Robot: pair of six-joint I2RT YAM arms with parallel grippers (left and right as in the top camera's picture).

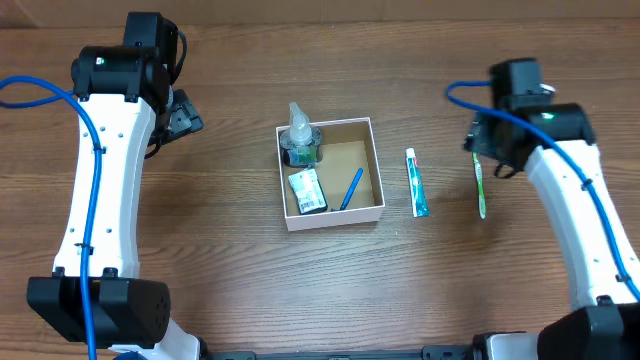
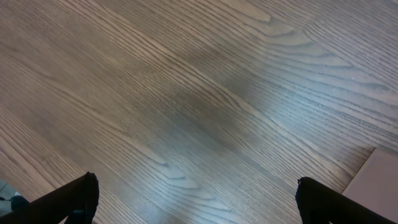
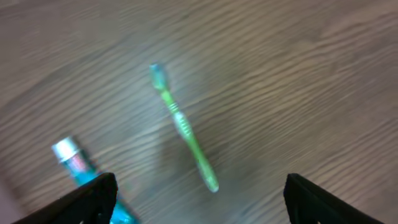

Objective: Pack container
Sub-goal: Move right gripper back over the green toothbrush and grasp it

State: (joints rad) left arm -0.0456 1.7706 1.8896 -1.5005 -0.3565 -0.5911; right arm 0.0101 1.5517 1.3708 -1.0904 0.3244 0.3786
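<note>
The container (image 1: 377,172), a square white-walled box with a brown floor, sits mid-table. It holds a clear pump bottle (image 1: 300,138), a small green-and-white packet (image 1: 307,191) and a blue pen (image 1: 351,188). A teal toothpaste tube (image 1: 417,183) and a green toothbrush (image 1: 480,187) lie on the table to its right; both show in the right wrist view, the tube (image 3: 78,165) and the brush (image 3: 184,128). My right gripper (image 3: 199,199) is open above the toothbrush's head end. My left gripper (image 2: 196,202) is open and empty over bare wood, left of the container.
The table is brown wood. A corner of the container (image 2: 376,183) shows at the right edge of the left wrist view. Blue cables run along both white arms.
</note>
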